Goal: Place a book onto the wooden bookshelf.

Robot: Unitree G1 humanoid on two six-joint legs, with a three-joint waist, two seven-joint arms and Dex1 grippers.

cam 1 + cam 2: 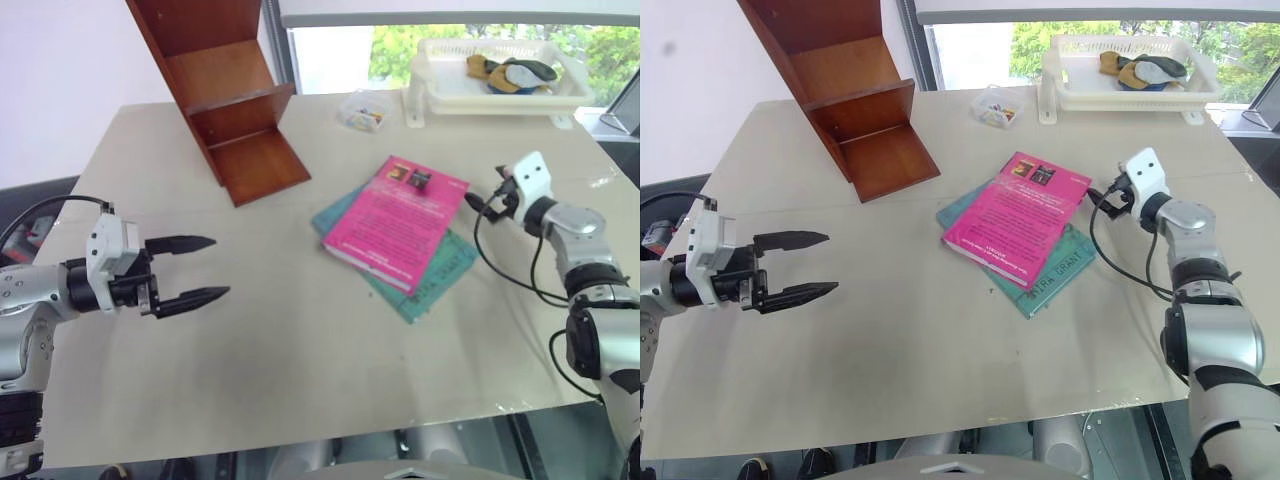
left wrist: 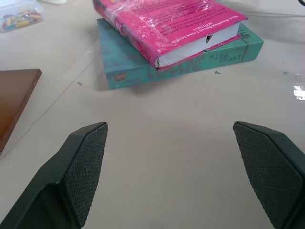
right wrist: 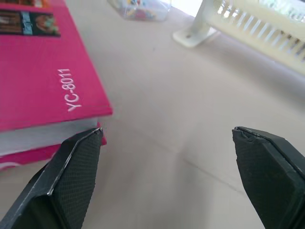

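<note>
Clearly at the approach step, nothing gripped yet. The book [image 1: 396, 222], bright pink, lying flat on top of a teal book [image 1: 430, 272] near the middle of the tabletop [image 1: 300, 350], a little right of centre, corners skewed against the one beneath. The wooden bookshelf [image 1: 225, 100] standing at the far left, well apart from both books, its shelves bare where visible.

Right tool [image 1: 484, 200] close beside the pink book's right, far corner, fingers spread wide; in the right wrist view one finger [image 3: 71, 181] just at the corner of the pages, seemingly short of touching, the other out over bare tabletop. Left tool [image 1: 195, 270] hovering over the near left of the tabletop, jaws wide and empty, aimed toward the books but well apart from them. A small clear box [image 1: 362, 112] of coloured bits and a white basket [image 1: 500, 85] at the far side, clear of the path.

Next, probably: pushing the pink book's right side leftward with the right tool, turning it on top of the teal book. Thin gap between the two, so likely a need to slide or lift the corner first. Then a firm close, a lift, and a long carry leftward and far to a shelf, perhaps with the left tool helping.
</note>
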